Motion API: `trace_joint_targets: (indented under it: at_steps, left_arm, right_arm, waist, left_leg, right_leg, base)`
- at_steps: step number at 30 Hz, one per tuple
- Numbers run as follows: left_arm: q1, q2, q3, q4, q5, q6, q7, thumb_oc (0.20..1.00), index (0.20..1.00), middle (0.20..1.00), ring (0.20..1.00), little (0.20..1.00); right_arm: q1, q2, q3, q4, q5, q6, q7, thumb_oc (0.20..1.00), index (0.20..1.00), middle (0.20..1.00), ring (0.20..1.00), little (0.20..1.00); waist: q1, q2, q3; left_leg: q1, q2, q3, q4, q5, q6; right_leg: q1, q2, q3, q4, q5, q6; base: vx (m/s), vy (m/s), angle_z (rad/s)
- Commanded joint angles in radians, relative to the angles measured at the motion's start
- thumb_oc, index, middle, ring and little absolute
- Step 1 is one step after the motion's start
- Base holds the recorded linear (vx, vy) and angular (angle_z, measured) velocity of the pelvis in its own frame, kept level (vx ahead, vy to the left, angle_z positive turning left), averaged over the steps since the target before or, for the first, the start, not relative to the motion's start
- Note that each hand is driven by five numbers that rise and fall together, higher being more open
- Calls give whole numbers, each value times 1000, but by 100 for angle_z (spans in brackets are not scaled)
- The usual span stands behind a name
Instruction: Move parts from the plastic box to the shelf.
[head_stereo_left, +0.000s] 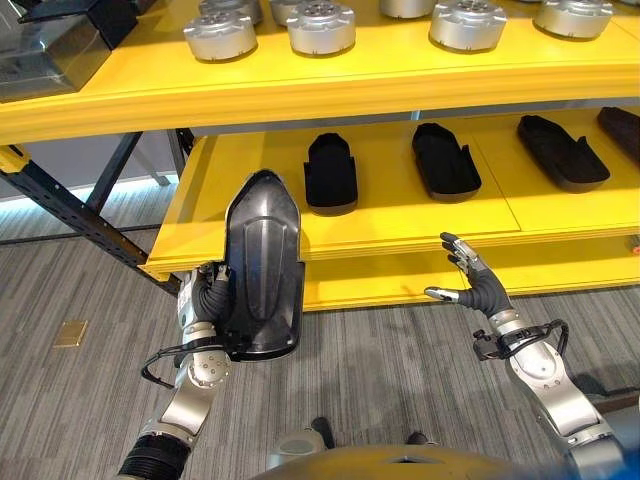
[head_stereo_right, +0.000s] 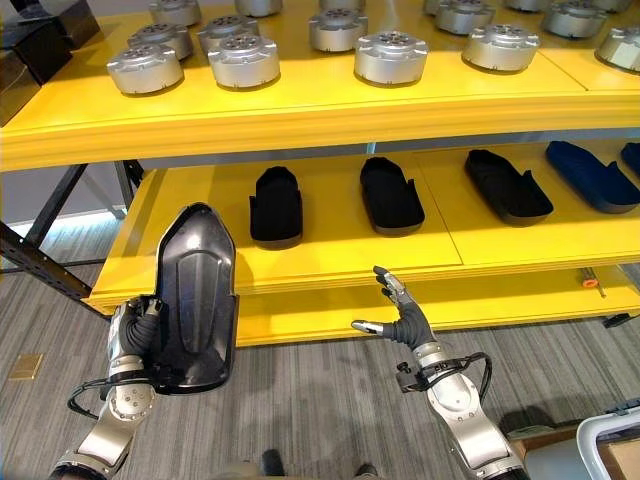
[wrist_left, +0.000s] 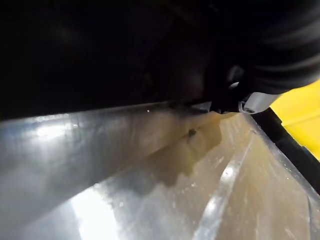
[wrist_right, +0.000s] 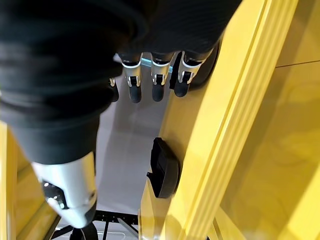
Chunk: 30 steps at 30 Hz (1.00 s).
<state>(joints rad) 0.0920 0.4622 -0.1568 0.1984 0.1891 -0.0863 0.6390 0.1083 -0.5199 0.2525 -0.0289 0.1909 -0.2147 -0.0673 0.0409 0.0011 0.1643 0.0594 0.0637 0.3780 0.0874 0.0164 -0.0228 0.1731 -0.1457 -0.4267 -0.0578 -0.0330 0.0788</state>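
Glossy dark-grey plastic, a long shield-shaped part (head_stereo_left: 262, 268), is held up in the air in front of the yellow shelf (head_stereo_left: 240, 235), with the left hand (head_stereo_left: 207, 295) curling round its lower left edge and gripping it. To the right, the right hand (head_stereo_left: 474, 283) is hovering empty with fingers spread loosely, near the lower shelf's front lip. Black parts (head_stereo_left: 330, 172) are lying in a row on that lower level, while round silver metal parts (head_stereo_right: 391, 56) are sitting on the level above.
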Motion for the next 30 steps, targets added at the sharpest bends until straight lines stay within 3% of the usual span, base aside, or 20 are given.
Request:
trace_joint_targets:
  at_steps: [1,4,7,8,9,10,13,17,22,30]
  left_arm:
    - [-76,71,30,-49,22,-30,41,200,200,200,200,200]
    - [-92,79,33,-43,16,-20,47,200,200,200,200,200]
    - [-82,83,49,-32,2,-15,42,200,200,200,200,200]
    - [-69,84,61,-19,-12,-22,46,200,200,200,200,200]
    - [-67,82,60,-16,-14,-24,48,200,200,200,200,200]
    - [-64,79,61,-8,-21,-29,52,200,200,200,200,200]
    - [-55,60,53,14,-26,-48,81,200,200,200,200,200]
    - [-49,56,49,37,-29,-65,94,200,200,200,200,200]
    - [-31,56,59,41,-12,-76,73,200,200,200,200,200]
    - [-7,57,70,7,-8,-68,46,200,200,200,200,200]
  right_arm:
    - [-68,-12,9,-17,-2,-62,-40,1000,1000,1000,1000,1000]
    - [-89,-14,27,-1,-11,-56,-53,1000,1000,1000,1000,1000]
    - [-76,-15,28,-3,-16,-47,-45,1000,1000,1000,1000,1000]
    - [-46,-23,16,-15,-19,-46,-30,1000,1000,1000,1000,1000]
    - [-40,-26,14,-19,-20,-45,-27,1000,1000,1000,1000,1000]
    - [-26,-33,7,-25,-23,-46,-19,1000,1000,1000,1000,1000]
    - [7,-53,9,-39,-52,-60,-8,1000,1000,1000,1000,1000]
    - [20,-67,15,-60,-54,-55,-5,1000,1000,1000,1000,1000]
    - [27,-63,14,-58,-38,-55,8,1000,1000,1000,1000,1000]
    - [38,-31,13,-57,-30,-42,51,1000,1000,1000,1000,1000]
  waist:
    - [-13,-47,-12]
    - [-21,-37,0]
    - [-34,-19,-10]
    - [-43,-4,-24]
    - [-45,-3,-23]
    - [-50,2,-30]
    - [-64,8,-31]
    - [-82,5,-23]
    - [-81,19,-26]
    - [-51,3,-45]
  left_leg:
    - [-114,53,53,324,-173,-31]
    - [-157,132,66,408,-127,-47]
    - [-104,172,80,295,-72,-56]
    - [-62,188,58,181,-33,-91]
    - [-58,191,71,157,0,-88]
    - [-44,205,58,118,14,-113]
    - [-66,316,64,48,188,-176]
    - [-89,393,84,51,250,-200]
    - [-56,367,107,61,190,-176]
    - [-37,227,73,109,4,-81]
  right_leg:
    - [-40,-27,47,50,22,47]
    - [-37,-11,48,69,-1,27]
    - [-37,-12,22,86,-12,28]
    - [-29,-21,13,87,-21,41]
    - [-33,-22,1,88,-12,34]
    - [-28,-29,5,90,-25,43]
    - [-29,-53,-14,122,-41,37]
    - [-50,-74,-31,201,-74,25]
    - [-69,-80,-47,325,-148,20]
    - [-36,-85,-12,319,-153,38]
  base:
    - [21,-92,0]
    - [55,-57,-7]
    - [158,125,-12]
    - [180,242,-1]
    - [222,280,1]
    - [126,260,7]
    - [169,326,-1]
    - [103,221,-38]
    - [165,248,8]
    - [192,290,0]
